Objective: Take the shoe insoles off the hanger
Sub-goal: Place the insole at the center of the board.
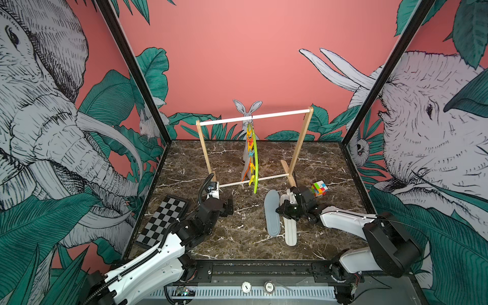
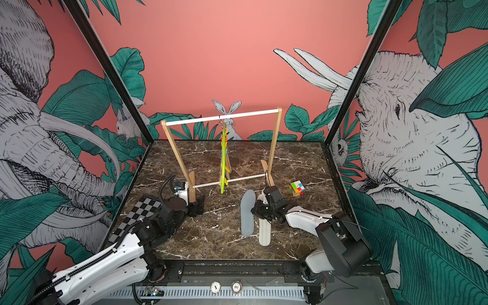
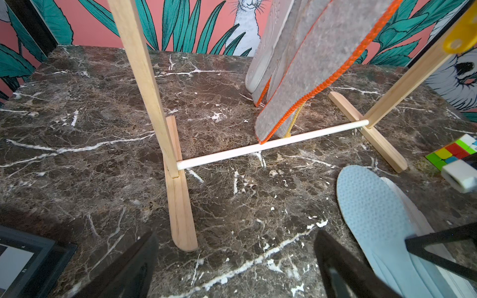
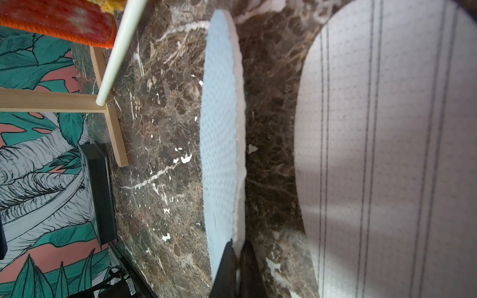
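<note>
Chequered board lies flat at the far left of the marble table, out of the job. Beside it the left gripper hovers well above the table by the near foot of the wooden rack, jaws wide apart and holding nothing. In the middle, the green hanger hangs by its hook from the rack's white bar. Several insoles dangle from its coloured pegs, and the left wrist view shows an orange-edged grey one in front and a white one behind. I cannot count the rest. Right of the hanger, a grey-blue insole is down on the table, and the right gripper is clamped tight on its edge. Just beyond it lies a white striped insole, nobody holding it, and a colour cube sits further right, well apart. To my eye the work is partway through: two insoles are off and this one is being set down. The next move, I'd say, calls for the right jaws to part and lift clear. Then the open left gripper can reach up for the nearest hanging insole and pull it down out of its peg, minding that the hanger can swing freely on its hook. As for writing, I can read no brand on any insole. Only two small round discs on the front rail carry marks, one a "1", its neighbour what looks like "001".
</note>
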